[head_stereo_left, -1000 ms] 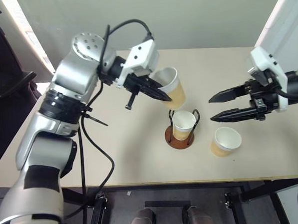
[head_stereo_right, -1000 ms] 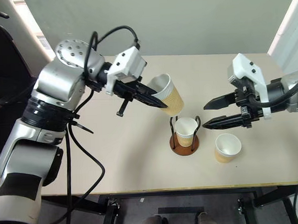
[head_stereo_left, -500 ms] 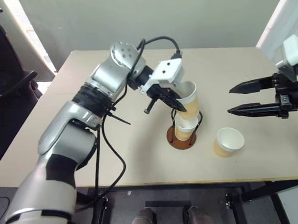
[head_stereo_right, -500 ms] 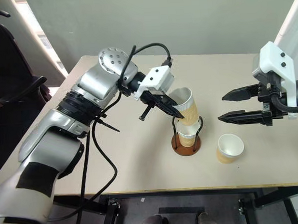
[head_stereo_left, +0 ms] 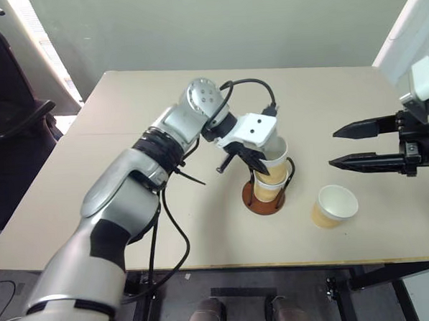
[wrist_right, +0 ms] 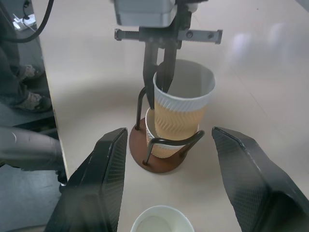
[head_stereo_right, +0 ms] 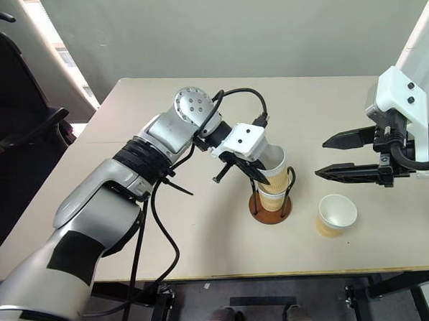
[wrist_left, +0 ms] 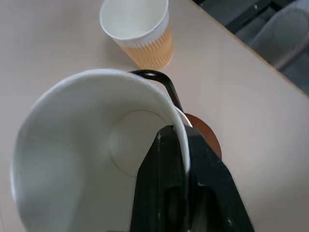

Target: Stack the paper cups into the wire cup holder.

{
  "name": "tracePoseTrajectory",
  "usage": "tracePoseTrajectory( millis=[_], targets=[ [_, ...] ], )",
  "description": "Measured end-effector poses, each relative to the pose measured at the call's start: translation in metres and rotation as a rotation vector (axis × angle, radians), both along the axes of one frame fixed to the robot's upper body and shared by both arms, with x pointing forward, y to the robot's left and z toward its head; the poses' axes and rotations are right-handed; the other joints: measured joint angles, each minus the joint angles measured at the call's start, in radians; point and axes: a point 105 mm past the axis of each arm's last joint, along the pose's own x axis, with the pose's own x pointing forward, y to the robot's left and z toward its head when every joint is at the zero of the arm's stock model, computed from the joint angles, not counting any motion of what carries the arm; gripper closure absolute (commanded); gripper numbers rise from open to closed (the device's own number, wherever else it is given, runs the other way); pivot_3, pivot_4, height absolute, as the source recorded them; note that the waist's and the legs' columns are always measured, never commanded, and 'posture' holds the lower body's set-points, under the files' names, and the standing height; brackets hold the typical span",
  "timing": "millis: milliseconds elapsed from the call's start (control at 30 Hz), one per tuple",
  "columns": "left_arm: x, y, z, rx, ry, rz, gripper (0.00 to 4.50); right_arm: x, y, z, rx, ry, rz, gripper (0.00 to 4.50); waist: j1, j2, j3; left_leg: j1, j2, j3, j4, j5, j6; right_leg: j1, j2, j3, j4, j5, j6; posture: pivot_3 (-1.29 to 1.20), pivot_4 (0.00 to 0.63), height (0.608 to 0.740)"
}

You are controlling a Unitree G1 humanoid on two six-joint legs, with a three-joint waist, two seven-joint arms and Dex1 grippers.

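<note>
Since the earlier frames, the tan-yellow ribbed paper cup with the white rolled rim (head_stereo_left: 275,159) had come down from above the table, at centre frame, into the mouth of the second ribbed paper cup (head_stereo_left: 267,191) already seated in the wire cup holder with the round reddish-brown disc base and thin black wire loops (head_stereo_left: 264,202). The carried cup sat only partly nested, its rim well above the lower cup's rim and leaning slightly toward the right of the head views. The left gripper (head_stereo_right: 259,174) had its two black fingers pinched on the cup's near wall, one inside and one outside. In the right wrist view the cup's body stood between the black wire loops. To do this step well, the cup likely needed to be squared upright over the lower cup and pushed straight down until the ribbed walls seated, before the fingers let go; releasing while tilted risked it wedging on a wire loop or tipping the light holder. The third ribbed paper cup (head_stereo_left: 333,207) stood upright on the beige tabletop (head_stereo_left: 125,100), to the lower right of the holder and apart from it. The right gripper (head_stereo_left: 363,146) hung at the right edge above that cup, its fingers wide apart and empty.
</note>
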Motion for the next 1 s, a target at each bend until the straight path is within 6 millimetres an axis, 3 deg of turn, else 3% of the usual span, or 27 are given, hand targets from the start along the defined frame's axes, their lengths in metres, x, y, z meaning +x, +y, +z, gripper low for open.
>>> tracePoseTrajectory(
  millis=[200,333,467,667,767,867,1000],
  targets=[
    [-0.002,-0.005,0.000,-0.007,0.015,-0.008,1.40,0.000,0.000,0.002,-0.006,-0.017,0.005,1.63,0.001,0.000,0.000,-0.005,-0.002,0.000,0.009,-0.004,0.004,0.000,-0.001,0.000,-0.001,0.000,0.004,0.00,0.150,0.740],
    [-0.004,-0.011,0.012,-0.079,0.049,-0.001,0.03,0.001,0.000,0.002,-0.005,-0.022,0.004,1.63,0.004,0.000,0.000,-0.005,-0.003,0.000,0.009,-0.004,0.004,0.001,-0.002,0.000,-0.001,0.000,0.005,0.00,0.150,0.740],
    [-0.006,-0.016,0.037,-0.193,0.086,0.019,0.03,0.002,-0.001,-0.001,-0.028,-0.045,-0.001,1.63,0.006,0.000,0.000,-0.004,-0.003,0.000,0.009,-0.004,0.004,0.001,-0.002,0.000,-0.001,0.000,0.005,0.00,0.150,0.740],
    [0.005,0.004,0.063,-0.314,0.112,0.109,0.03,0.009,-0.020,-0.039,-0.196,-0.009,-0.090,1.63,0.006,0.001,-0.001,-0.004,-0.003,0.000,0.010,-0.004,0.004,0.001,-0.002,0.000,0.000,0.000,0.006,0.00,0.150,0.740],
    [0.009,0.022,0.062,-0.320,0.123,0.168,0.03,0.008,-0.023,-0.050,-0.232,0.015,-0.099,1.63,0.005,0.003,-0.002,-0.003,-0.003,0.001,0.009,-0.004,0.004,0.001,-0.002,0.001,0.000,0.000,0.006,0.00,0.150,0.740],
    [0.012,0.040,0.049,-0.311,0.165,0.224,0.03,0.004,-0.027,-0.062,-0.292,0.052,-0.103,1.63,0.005,0.003,-0.002,-0.003,-0.003,0.001,0.010,-0.003,0.004,0.001,-0.002,0.001,0.000,0.000,0.006,0.00,0.150,0.740],
    [0.013,0.052,0.044,-0.315,0.192,0.269,0.01,0.000,-0.028,-0.072,-0.324,0.083,-0.097,1.46,0.006,0.003,-0.002,-0.004,-0.004,0.001,0.011,-0.003,0.005,0.001,-0.003,0.001,0.000,0.000,0.007,0.00,0.150,0.740]
  ],
)
